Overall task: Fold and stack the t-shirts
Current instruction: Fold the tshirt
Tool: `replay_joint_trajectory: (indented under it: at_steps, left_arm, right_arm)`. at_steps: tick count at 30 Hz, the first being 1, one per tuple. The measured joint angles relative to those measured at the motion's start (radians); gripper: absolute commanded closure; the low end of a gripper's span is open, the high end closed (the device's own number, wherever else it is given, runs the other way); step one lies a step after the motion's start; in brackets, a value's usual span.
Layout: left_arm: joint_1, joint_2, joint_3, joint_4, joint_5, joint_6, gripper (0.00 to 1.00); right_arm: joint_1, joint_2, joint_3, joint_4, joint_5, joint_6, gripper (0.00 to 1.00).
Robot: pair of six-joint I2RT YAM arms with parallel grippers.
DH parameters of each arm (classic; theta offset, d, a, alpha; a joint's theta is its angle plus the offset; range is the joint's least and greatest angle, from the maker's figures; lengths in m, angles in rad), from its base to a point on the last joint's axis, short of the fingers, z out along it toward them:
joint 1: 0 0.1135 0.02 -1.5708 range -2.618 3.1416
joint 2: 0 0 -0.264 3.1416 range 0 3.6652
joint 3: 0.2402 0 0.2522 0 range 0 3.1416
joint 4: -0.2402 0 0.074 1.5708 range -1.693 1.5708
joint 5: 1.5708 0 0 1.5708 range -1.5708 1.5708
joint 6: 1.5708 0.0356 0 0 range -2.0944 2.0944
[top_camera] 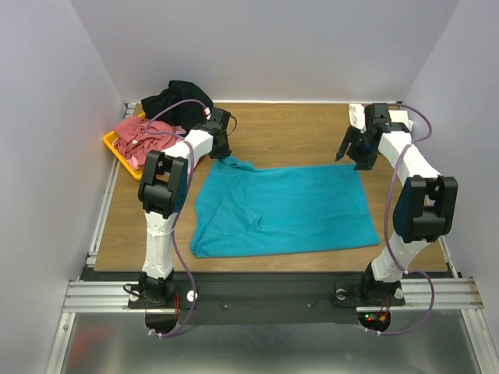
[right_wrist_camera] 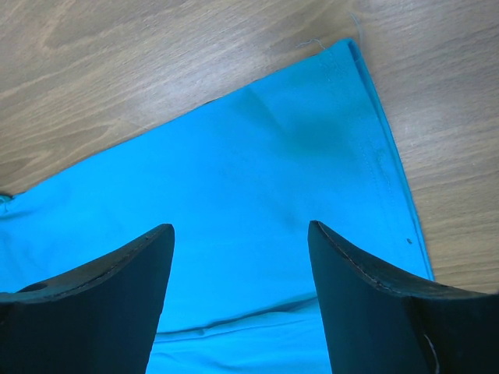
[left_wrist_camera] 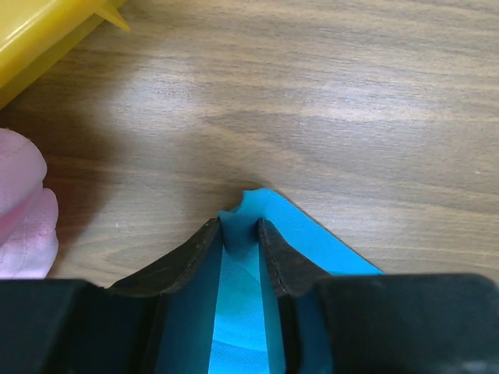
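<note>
Teal soft t-shirt [top_camera: 281, 209] flat on wood-grain table [top_camera: 296, 132], left tool [left_wrist_camera: 238, 224] pinching its corner, right tool [right_wrist_camera: 240, 227] wide above stitched hem

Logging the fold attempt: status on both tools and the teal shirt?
Left tool pinching teal shirt, far-left corner. Right tool open above far-right corner. Nothing in the way.

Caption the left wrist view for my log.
Left gripper straddling a corner of the teal t-shirt on the table, yellow tray at upper left.

The teal-blue cloth t-shirt [top_camera: 284, 209] is spread centrally on the wooden table [top_camera: 288, 128]; far left, the dusty-red cloth shirt [top_camera: 144, 134] is piled in the yellow plastic tray [top_camera: 113, 144], the black cloth shirt [top_camera: 183, 97] behind.
</note>
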Motion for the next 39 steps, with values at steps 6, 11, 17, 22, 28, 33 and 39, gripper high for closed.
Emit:
replay_joint_trajectory:
  at_steps: [6, 11, 17, 22, 28, 33, 39]
  left_arm:
    - [0.0, 0.0, 0.0, -0.002, 0.001, 0.002, 0.85]
    - [0.0, 0.0, 0.0, -0.004, 0.001, 0.001, 0.85]
    - [0.0, 0.0, 0.001, -0.01, 0.012, -0.001, 0.85]
    - [0.0, -0.001, 0.005, -0.024, 0.02, -0.005, 0.85]
    - [0.0, -0.004, 0.005, -0.036, 0.039, -0.011, 0.85]
    - [0.0, -0.022, 0.005, -0.047, 0.048, -0.016, 0.85]
    - [0.0, -0.05, 0.005, -0.061, 0.052, -0.016, 0.85]
  right_arm:
    - [-0.002, 0.0, 0.0, 0.0, -0.002, 0.003, 0.25]
    - [-0.034, 0.008, 0.0, 0.003, -0.005, 0.003, 0.25]
    - [-0.091, 0.108, 0.042, 0.012, 0.012, -0.003, 0.25]
    - [-0.104, 0.236, 0.11, 0.042, 0.034, -0.01, 0.27]
    - [-0.103, 0.321, 0.165, 0.06, 0.042, -0.018, 0.32]
    - [-0.103, 0.336, 0.175, 0.08, 0.052, -0.023, 0.4]
    - [-0.103, 0.357, 0.174, 0.097, 0.066, -0.027, 0.57]
